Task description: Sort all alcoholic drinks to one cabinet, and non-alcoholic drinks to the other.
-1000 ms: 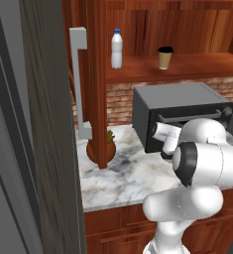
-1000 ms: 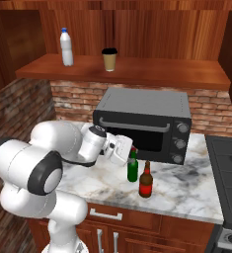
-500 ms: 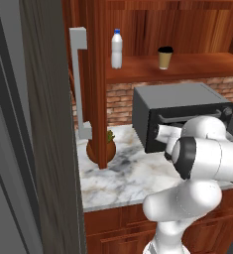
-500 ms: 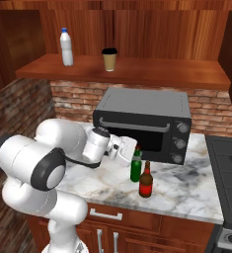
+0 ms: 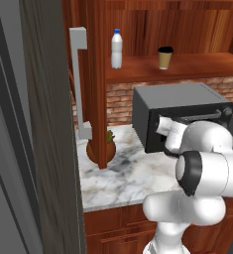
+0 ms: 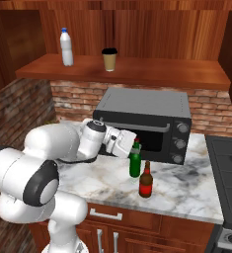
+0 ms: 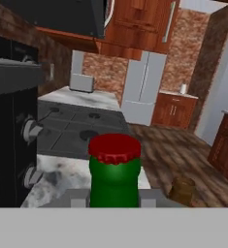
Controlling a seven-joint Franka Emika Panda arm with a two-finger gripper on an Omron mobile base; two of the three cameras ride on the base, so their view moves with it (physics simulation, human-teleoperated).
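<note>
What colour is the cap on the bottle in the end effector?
Red, on the green bottle; the hand view shows its cap best.

Light was even and soft across all 3 rendered views, with no clear single source. The marble counter (image 6: 102, 185) carried only faint shadows beneath the bottles. The wooden shelf (image 5: 187, 67) looked warm and moderately bright, while the oven (image 6: 147, 123) front stayed dark. No glare or lens distortion showed. The hand view was coarse and slightly blurry, its background soft.
</note>
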